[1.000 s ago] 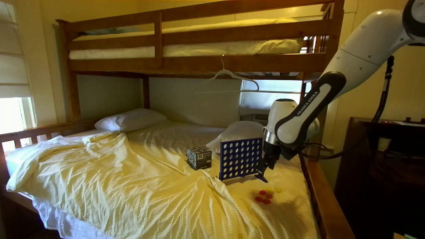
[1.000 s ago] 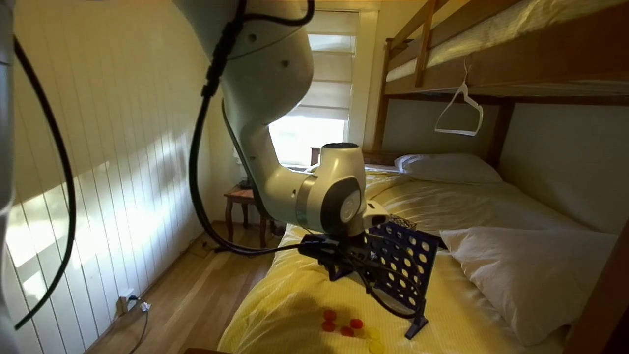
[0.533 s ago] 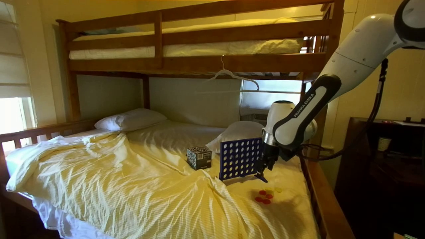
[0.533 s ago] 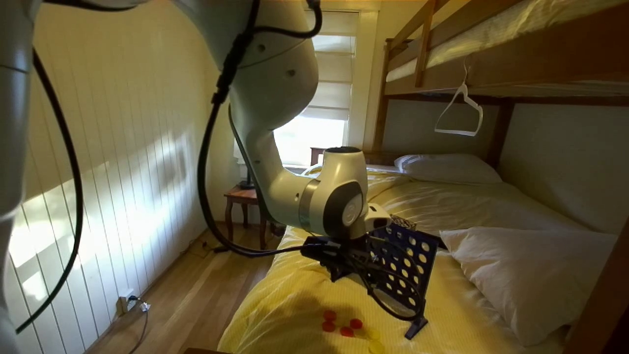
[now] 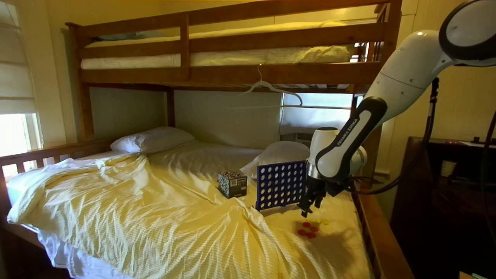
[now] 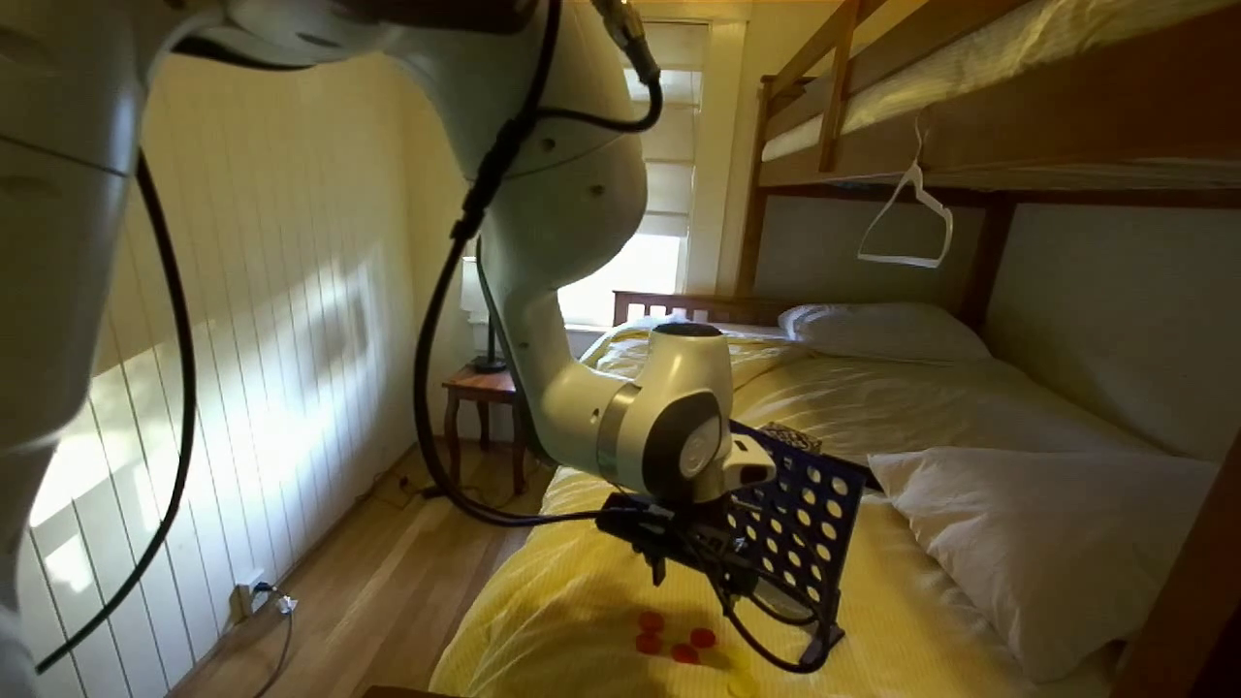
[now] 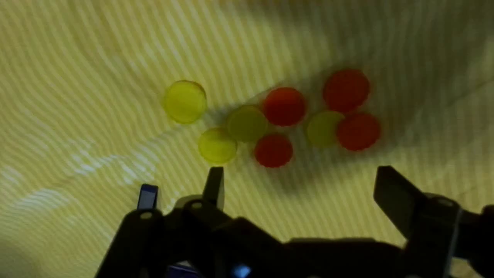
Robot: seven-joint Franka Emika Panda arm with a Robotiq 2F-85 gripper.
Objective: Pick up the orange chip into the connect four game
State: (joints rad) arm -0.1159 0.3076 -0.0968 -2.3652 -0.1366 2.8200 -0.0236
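While a box (image 5: pixel 232 185) sits on the bed (image 5: pixel 135 217) in an exterior view, the board (image 5: pixel 279 186) stands upright to its right, with the gripper (image 5: pixel 311 209) hanging beside the board's right end, jaws spread wide. Across the wrist view run three yellow chips (image 7: pixel 185 102), two red chips (image 7: pixel 274 150), one more yellow and two more red, all on the bed near the board.
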